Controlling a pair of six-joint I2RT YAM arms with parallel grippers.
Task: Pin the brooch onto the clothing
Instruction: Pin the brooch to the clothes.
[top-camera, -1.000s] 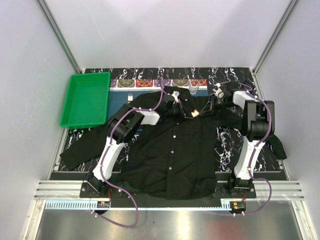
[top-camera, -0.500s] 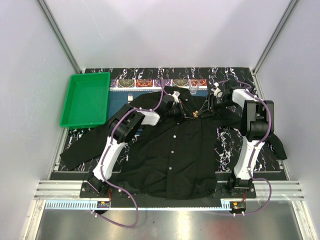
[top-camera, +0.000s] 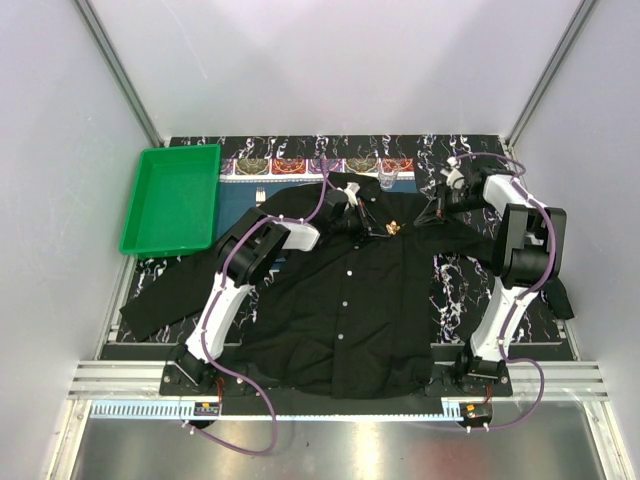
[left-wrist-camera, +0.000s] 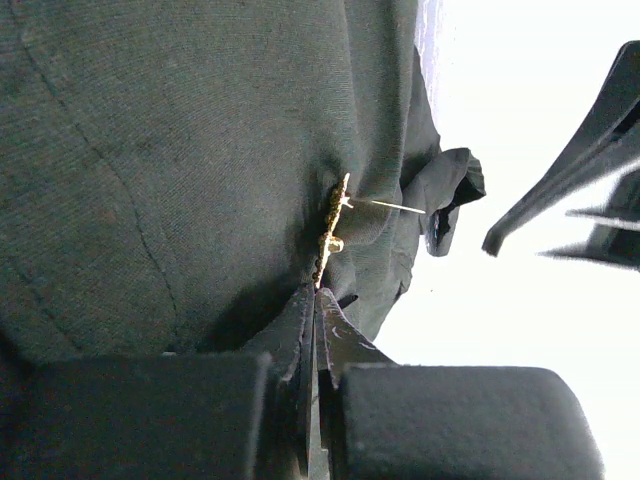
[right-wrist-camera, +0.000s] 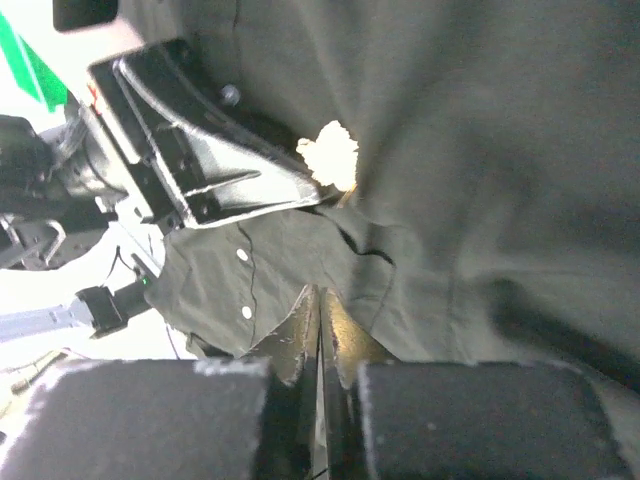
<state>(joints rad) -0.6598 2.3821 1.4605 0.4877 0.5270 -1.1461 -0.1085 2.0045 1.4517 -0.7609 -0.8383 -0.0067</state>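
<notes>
The clothing is a black button-up shirt lying flat on the table. The small golden brooch sits on its chest, just below the collar. In the left wrist view the brooch stands edge-on against the fabric, its thin pin sticking out to the right. My left gripper is shut, its tips pinching the brooch's lower edge. My right gripper is shut on nothing, a short way right of the brooch. In the right wrist view it points at the shirt.
A green tray stands at the back left. A patterned placemat and a small clear glass lie behind the collar. The shirt sleeves spread to the left and right table edges.
My right gripper has drawn back to the right, away from the brooch, and its arm has swung outward. The left gripper and brooch have stayed put.
</notes>
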